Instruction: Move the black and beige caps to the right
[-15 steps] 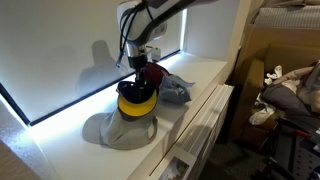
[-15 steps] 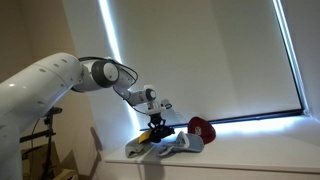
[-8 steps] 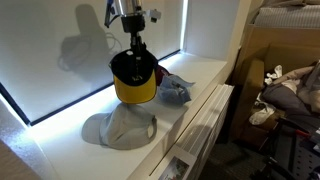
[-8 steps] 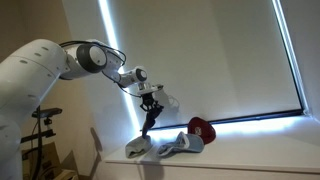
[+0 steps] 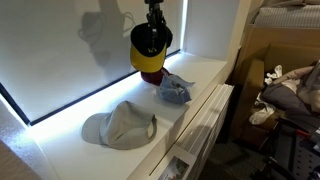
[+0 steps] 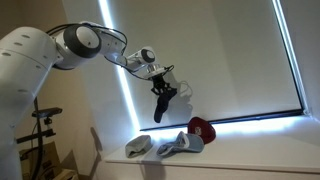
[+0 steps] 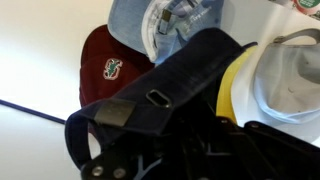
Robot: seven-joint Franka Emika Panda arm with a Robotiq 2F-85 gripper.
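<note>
Black cap [image 5: 150, 45], yellow brim, buckled back strap: hung high above the sill [image 5: 205, 72], pinched by the gripper [image 5: 153, 20]. Beige cap [image 5: 120, 125]: flat on sill. Fingertips hidden by fabric in wrist view.

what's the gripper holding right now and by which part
The black cap, hanging from the gripper, pinched at its rear edge near the adjuster strap.

blue cap [image 5: 176, 90] against red cap [image 7: 110, 65] on white sill [image 5: 205, 72], cardboard box [image 5: 262, 45] well apart
</note>
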